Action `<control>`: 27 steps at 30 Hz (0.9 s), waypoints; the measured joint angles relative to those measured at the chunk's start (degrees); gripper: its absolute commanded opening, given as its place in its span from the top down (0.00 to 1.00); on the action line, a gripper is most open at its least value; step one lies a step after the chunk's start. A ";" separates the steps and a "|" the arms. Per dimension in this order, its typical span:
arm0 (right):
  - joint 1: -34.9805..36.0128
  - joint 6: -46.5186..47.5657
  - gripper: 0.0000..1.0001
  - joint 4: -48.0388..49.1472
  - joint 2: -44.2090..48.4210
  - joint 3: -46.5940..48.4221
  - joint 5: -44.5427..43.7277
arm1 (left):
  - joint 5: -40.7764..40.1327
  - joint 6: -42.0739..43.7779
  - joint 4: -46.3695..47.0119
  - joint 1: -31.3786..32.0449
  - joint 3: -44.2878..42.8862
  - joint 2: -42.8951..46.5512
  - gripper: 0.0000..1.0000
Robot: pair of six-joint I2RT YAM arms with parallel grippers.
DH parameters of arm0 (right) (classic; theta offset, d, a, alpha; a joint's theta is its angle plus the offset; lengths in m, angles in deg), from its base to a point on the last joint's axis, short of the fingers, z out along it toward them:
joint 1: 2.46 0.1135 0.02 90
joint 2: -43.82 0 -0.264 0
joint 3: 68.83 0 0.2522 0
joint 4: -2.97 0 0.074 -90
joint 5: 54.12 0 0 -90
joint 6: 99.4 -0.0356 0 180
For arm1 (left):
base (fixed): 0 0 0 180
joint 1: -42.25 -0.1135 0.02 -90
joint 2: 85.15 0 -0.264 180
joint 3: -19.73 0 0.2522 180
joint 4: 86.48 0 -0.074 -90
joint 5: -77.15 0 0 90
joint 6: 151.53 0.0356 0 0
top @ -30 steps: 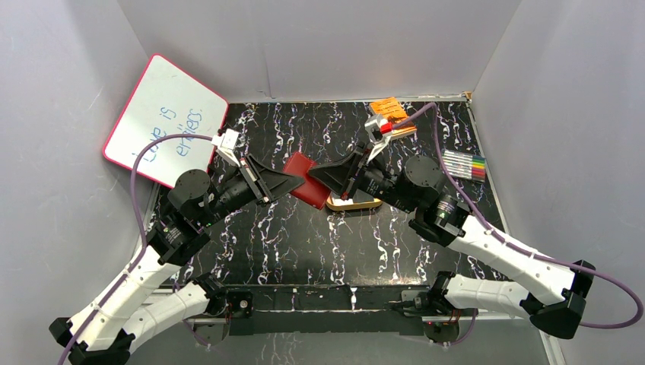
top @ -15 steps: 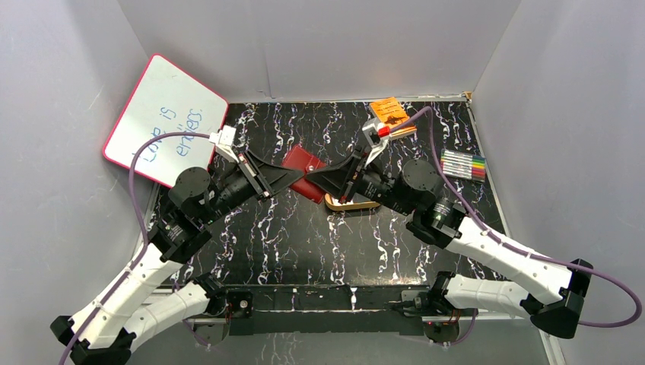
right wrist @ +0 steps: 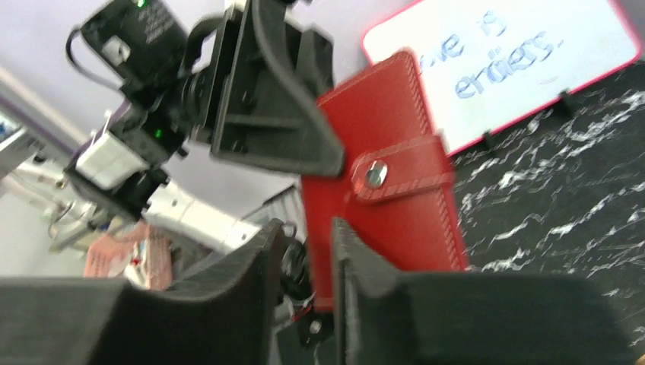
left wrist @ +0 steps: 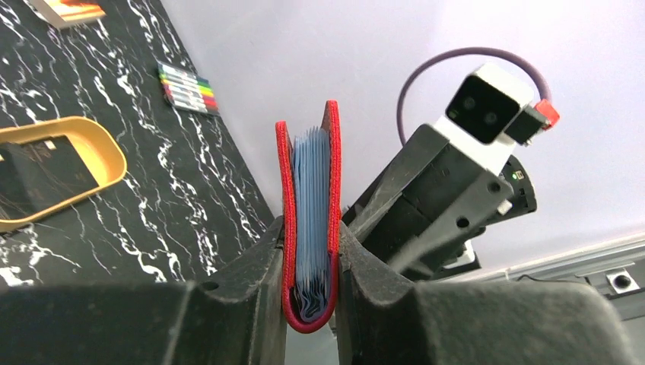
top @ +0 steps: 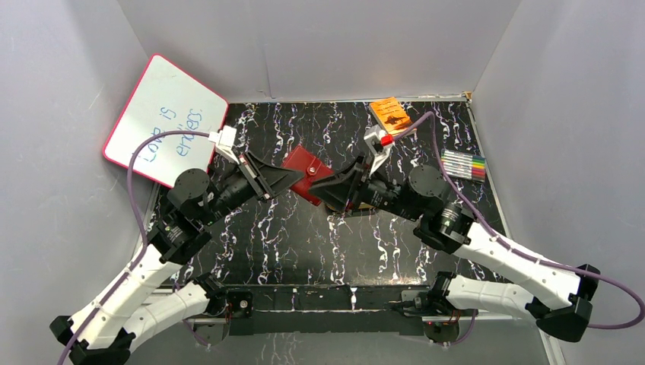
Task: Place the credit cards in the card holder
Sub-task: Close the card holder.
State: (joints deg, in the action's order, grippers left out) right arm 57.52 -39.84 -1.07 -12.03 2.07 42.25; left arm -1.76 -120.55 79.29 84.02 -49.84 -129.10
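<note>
The card holder point(top: 306, 173), a red snap-tab wallet, hangs above the table with my left gripper point(top: 293, 181) shut on its folded spine. In the left wrist view the two fingers squeeze its red covers point(left wrist: 332, 190), and bluish sleeves point(left wrist: 312, 205) show inside. My right gripper point(top: 323, 190) faces it from the right. Its jaws point(right wrist: 308, 228) stand slightly apart at the wallet's lower corner point(right wrist: 395, 198), with nothing clamped. A dark credit card point(left wrist: 38, 171) lies in the gold tray point(left wrist: 103, 144).
A pink-framed whiteboard point(top: 163, 122) leans at the back left. An orange book point(top: 390, 114) lies at the back, and a pack of coloured markers point(top: 464, 163) at the right. My right arm covers most of the gold tray in the top view.
My right arm has barely moved, still over the tray and beside the wallet, and its jaws have parted a little. The left gripper keeps hold of the wallet, slightly turned.
</note>
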 measured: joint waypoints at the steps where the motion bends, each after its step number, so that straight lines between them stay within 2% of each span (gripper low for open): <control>1: 0.26 0.72 0.49 -1.36 0.61 0.09 1.40 | -0.48 0.85 -0.04 0.00 0.00 0.24 1.00; 4: 0.96 3.17 0.41 -7.63 1.46 2.05 4.90 | -2.34 3.21 -0.59 -0.07 0.00 1.68 1.00; 7: 1.33 6.19 0.39 -16.87 1.86 4.46 7.21 | -4.09 4.44 0.70 -0.15 -0.37 3.93 1.00; 10: 1.31 8.72 0.38 -26.67 1.16 7.34 7.02 | -4.20 5.31 1.68 -0.15 -0.94 6.23 1.00; 13: 1.31 10.36 0.28 -32.17 1.40 10.91 4.35 | -3.56 6.27 1.77 -0.15 -1.16 8.02 1.00; 16: 1.31 11.37 0.18 -33.59 3.19 13.44 1.38 | -2.01 7.65 1.36 -0.15 -1.22 8.35 1.00; 18: 1.31 11.78 0.07 -33.75 4.15 14.88 0.24 | -0.57 8.72 0.42 -0.15 -1.29 8.17 1.00; 20: 1.31 12.17 0.02 -33.70 4.37 16.65 -0.09 | 1.55 10.21 -0.72 -0.15 -1.38 7.98 1.00; 27: 1.29 11.93 0.01 -31.85 1.88 19.93 5.20 | 13.25 15.47 -2.27 -0.15 -1.42 8.13 1.00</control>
State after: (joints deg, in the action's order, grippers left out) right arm 58.81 -27.91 -32.92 -10.15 22.01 47.45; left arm 11.49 -105.08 77.02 83.87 -51.26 -120.97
